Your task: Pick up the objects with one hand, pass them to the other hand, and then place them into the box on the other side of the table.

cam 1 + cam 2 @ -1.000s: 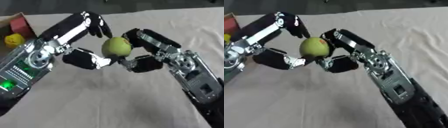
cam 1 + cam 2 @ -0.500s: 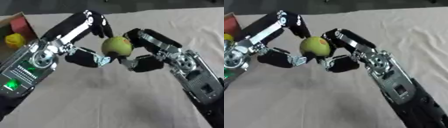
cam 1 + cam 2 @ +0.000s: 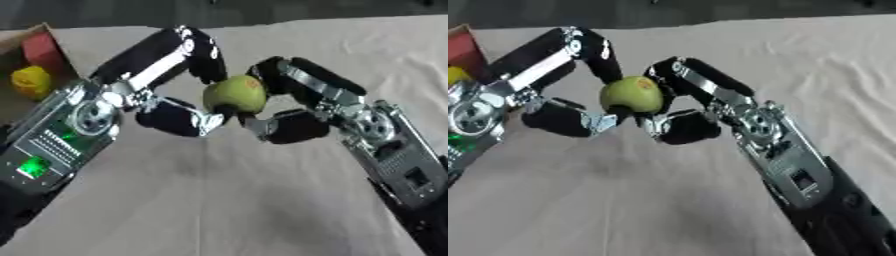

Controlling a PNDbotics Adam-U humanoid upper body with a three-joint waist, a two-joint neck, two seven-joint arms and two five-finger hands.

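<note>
A yellow-green fruit (image 3: 234,94) hangs above the table between my two hands. My left hand (image 3: 131,90) comes in from the left; its fingers (image 3: 203,55) arch over the fruit's top left and its thumb (image 3: 179,119) sits under the lower left side. From the right, my right hand (image 3: 350,112) has its fingers (image 3: 293,77) curled on the fruit's upper right and its thumb (image 3: 284,127) below it. Both hands touch the fruit. The cardboard box (image 3: 45,34) stands at the far left edge, only partly in view.
Inside the box lie a yellow object (image 3: 31,81) and a red object (image 3: 44,52). A wrinkled beige cloth (image 3: 219,200) covers the table. The table's dark far edge runs along the top of the view.
My left hand's fingers have curled a little closer onto the fruit. The fruit and my right hand have stayed almost in place.
</note>
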